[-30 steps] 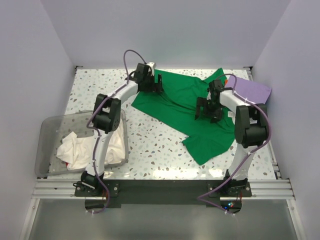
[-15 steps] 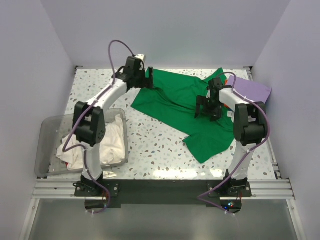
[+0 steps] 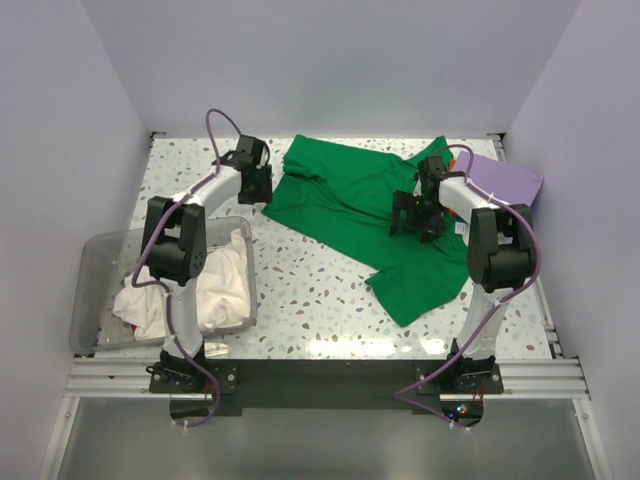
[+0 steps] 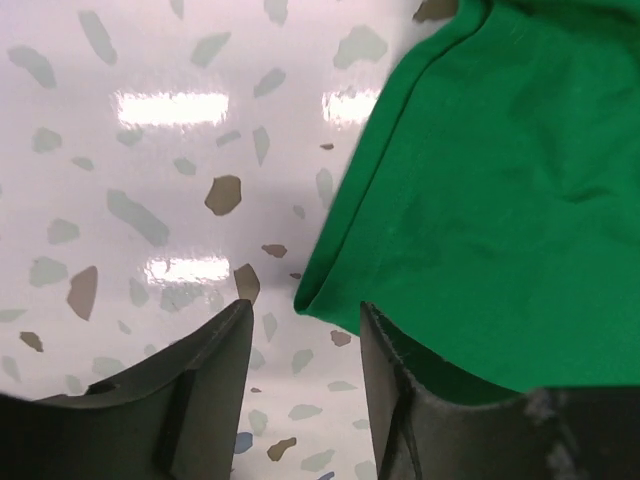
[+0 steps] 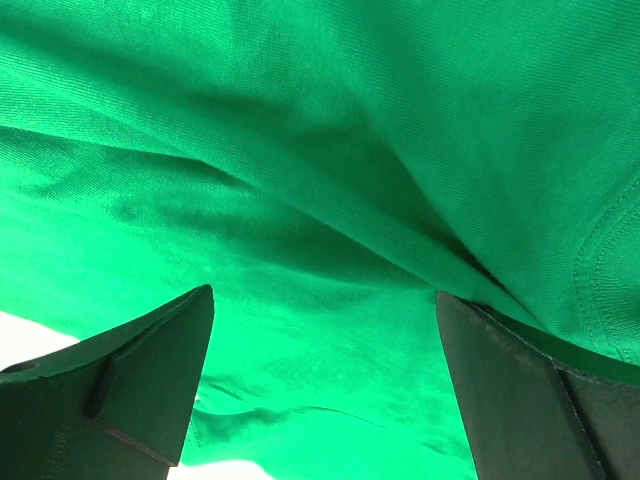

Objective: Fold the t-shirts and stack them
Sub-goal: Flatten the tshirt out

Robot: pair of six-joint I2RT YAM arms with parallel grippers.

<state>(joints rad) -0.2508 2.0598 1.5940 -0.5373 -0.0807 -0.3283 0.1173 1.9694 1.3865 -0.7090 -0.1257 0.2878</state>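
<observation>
Both spread, my left pincer [image 4: 302,308] by green t-shirt [image 4: 480,180] corner on desk [image 4: 150,150], right pincer [image 5: 322,292] over it, perhaps touching.

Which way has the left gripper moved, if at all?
Yes. The left gripper slid left to the edge of the bright green cloth t-shirt, toward the clear plastic bin.

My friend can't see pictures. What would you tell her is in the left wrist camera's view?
A bright green t-shirt fills the right side, lying on a white speckled table. One corner of it sits just in front of the left gripper, whose two dark fingers are open at the bottom edge.
</observation>
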